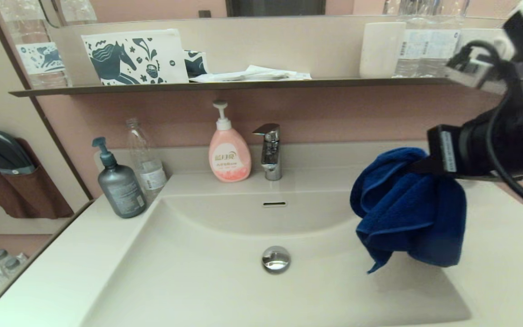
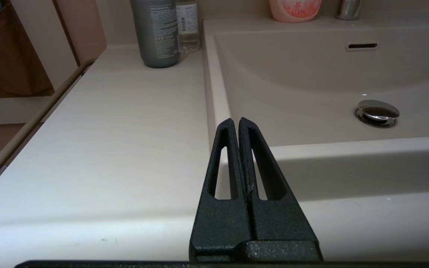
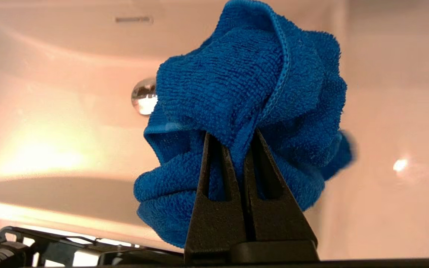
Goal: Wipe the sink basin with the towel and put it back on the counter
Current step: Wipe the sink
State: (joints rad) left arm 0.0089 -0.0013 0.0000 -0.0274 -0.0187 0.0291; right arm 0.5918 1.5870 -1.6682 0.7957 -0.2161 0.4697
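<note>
The dark royal-blue towel (image 1: pixel 407 209) hangs bunched in the air over the right side of the cream-white sink basin (image 1: pixel 207 281), clear of its surface. My right gripper (image 1: pixel 418 167) comes in from the right and is shut on a fold of the towel (image 3: pixel 244 74); its tips (image 3: pixel 233 136) are buried in the cloth. The chrome drain plug (image 1: pixel 276 259) and overflow slot (image 1: pixel 274 204) are uncovered. The counter (image 1: pixel 515 236) runs beside the basin. My left gripper (image 2: pixel 235 121) is shut and empty, low over the counter (image 2: pixel 125 130) by the basin's front left corner, and out of the head view.
A chrome faucet (image 1: pixel 269 152) and a pink pump bottle (image 1: pixel 229 150) stand behind the basin. A grey pump bottle (image 1: pixel 118 181) and a clear bottle (image 1: pixel 145 159) stand at the back left. A thin dark shelf (image 1: pixel 243 85) with boxes and bottles runs above.
</note>
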